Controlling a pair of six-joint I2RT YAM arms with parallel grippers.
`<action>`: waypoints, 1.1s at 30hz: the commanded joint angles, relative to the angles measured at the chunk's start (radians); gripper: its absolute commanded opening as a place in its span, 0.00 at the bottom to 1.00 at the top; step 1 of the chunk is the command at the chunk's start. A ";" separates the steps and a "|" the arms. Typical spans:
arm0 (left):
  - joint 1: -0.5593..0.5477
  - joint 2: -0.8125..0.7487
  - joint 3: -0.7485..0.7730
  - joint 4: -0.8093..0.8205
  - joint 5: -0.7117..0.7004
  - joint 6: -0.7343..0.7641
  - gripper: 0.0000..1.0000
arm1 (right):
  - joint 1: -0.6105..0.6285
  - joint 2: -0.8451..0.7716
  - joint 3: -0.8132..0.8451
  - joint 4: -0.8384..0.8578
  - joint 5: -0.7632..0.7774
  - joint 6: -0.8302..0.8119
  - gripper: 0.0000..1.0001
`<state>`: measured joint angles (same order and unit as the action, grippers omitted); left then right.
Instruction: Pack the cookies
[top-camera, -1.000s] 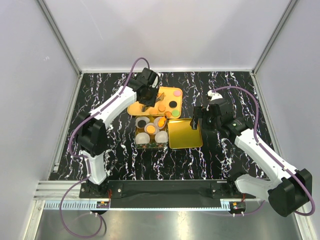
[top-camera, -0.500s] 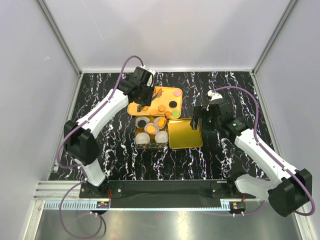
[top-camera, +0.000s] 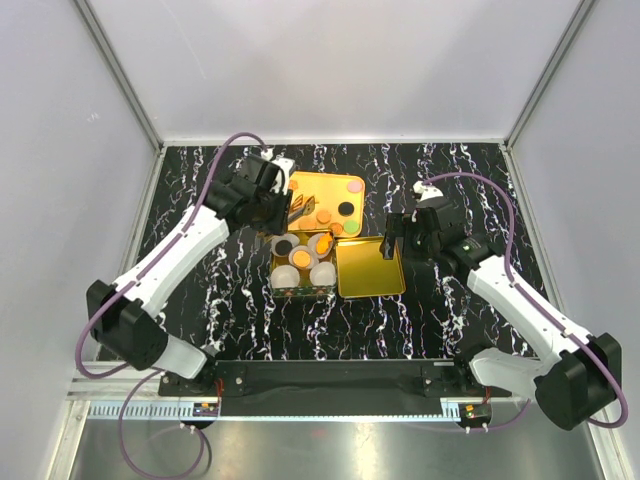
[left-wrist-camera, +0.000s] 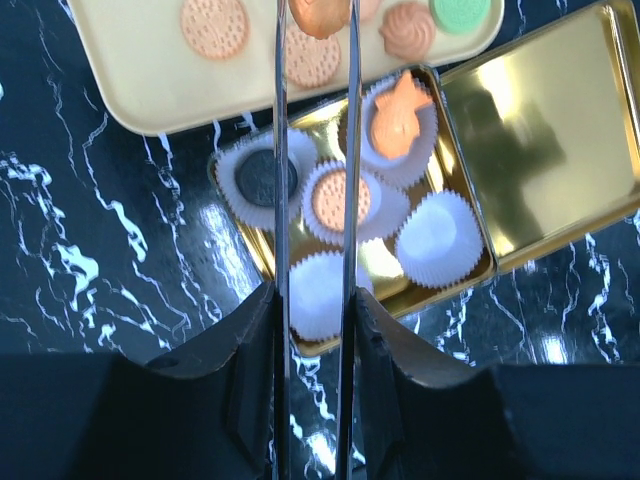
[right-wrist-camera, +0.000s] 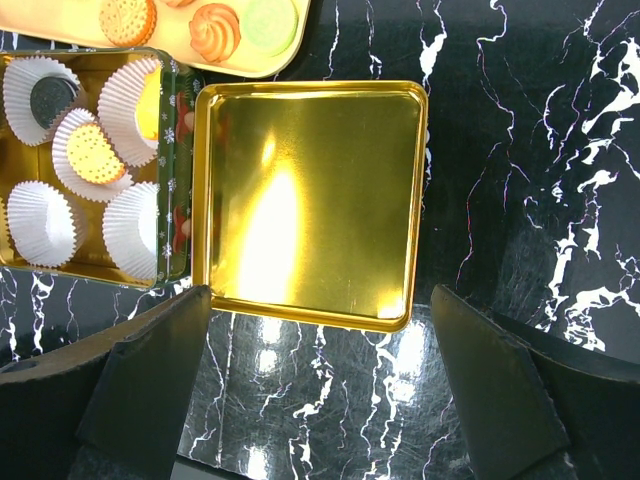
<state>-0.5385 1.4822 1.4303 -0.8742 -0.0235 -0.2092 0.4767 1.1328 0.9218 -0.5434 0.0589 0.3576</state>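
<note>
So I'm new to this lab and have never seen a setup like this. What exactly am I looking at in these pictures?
These are two robot arms, the left arm and the right arm, bolted at the near edge of a black marbled table. One picture looks down from above. The other two come from a camera on each wrist, so each shows its own fingers.

On the table are a pale tray of loose cookies and a gold tin of white paper cups, some with cookies in them. A gold lid lies flat beside the tin.

The left gripper holds long thin metal tongs that appear to pinch an orange cookie above the tray. The right gripper is open and empty, above the lid.
</note>
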 joint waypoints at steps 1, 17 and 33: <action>-0.008 -0.088 -0.033 0.006 0.060 0.013 0.28 | -0.003 0.005 0.028 0.025 0.007 -0.016 1.00; -0.087 -0.299 -0.231 -0.031 0.128 -0.005 0.29 | -0.003 0.028 0.037 0.010 0.047 -0.019 1.00; -0.207 -0.366 -0.372 -0.029 0.128 -0.076 0.30 | -0.003 0.025 0.034 0.010 0.042 -0.017 1.00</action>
<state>-0.7322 1.1412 1.0634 -0.9443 0.0849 -0.2642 0.4767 1.1618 0.9218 -0.5453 0.0715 0.3542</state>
